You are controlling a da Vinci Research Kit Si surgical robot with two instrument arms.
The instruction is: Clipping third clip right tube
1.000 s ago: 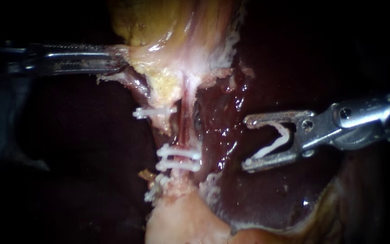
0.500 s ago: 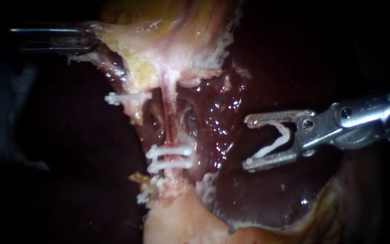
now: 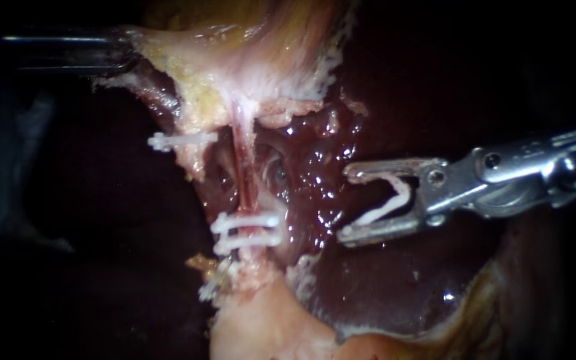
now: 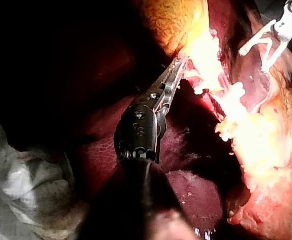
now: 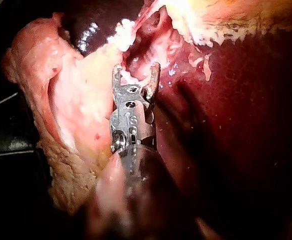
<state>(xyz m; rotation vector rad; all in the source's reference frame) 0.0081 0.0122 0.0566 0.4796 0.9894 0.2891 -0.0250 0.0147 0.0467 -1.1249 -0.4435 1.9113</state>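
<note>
Dark red liver (image 3: 395,287) fills the background. At the upper left, the left instrument (image 3: 123,57) has its jaws clenched on the edge of the gallbladder (image 3: 235,60). The right instrument (image 3: 346,205) carries a white loaded clip (image 3: 395,203) between widely spread jaws (both touch it). It is near the right tube (image 3: 243,177) but not touching it, and that tube carries 2 clips (image 3: 248,223) lower down.

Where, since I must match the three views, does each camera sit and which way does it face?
Endoscope: close in front, facing the clipped tube; left instrument enters from the left, right instrument from the right.
Left wrist: on the left arm, looking down its shaft at jaws shut on tissue.
Right wrist: on the right arm, looking down its shaft at its jaws.
Shared: endoscope and left wrist both show the right instrument's clip.
</note>
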